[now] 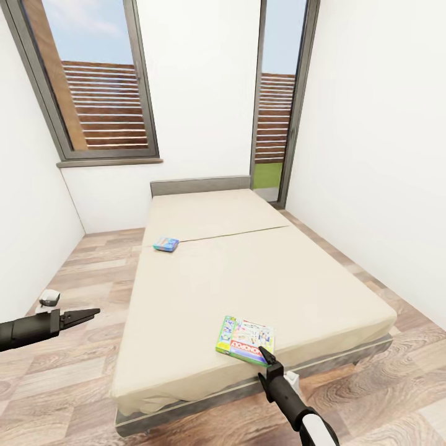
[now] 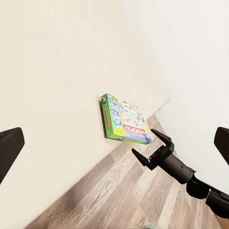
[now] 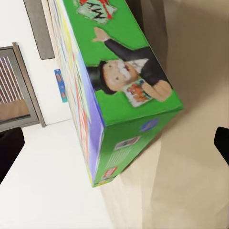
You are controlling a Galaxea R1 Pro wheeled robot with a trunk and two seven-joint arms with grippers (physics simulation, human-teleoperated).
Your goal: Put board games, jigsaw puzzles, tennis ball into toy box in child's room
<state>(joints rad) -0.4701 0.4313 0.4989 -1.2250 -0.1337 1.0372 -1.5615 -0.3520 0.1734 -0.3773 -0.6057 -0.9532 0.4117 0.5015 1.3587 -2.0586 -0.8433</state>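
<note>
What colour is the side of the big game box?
Bright green side on the board game, clearest in the right wrist view.

Bedroom in a home, simulator render. Low wide bed [image 1: 248, 279] with beige mattress cover and dark grey headboard [image 1: 199, 185] fills the middle, on wood-plank floor [image 1: 74, 371] between plain white walls [image 1: 371, 124]. Grey-framed window [image 1: 93, 80] with sill and a tall narrow glazed door [image 1: 275, 99] look out on a slatted wooden fence, grass and sky; two board games on the mattress, a small blue box [image 1: 166, 244] and a green multicoloured box [image 1: 246, 340], suggest a child's room.
</note>
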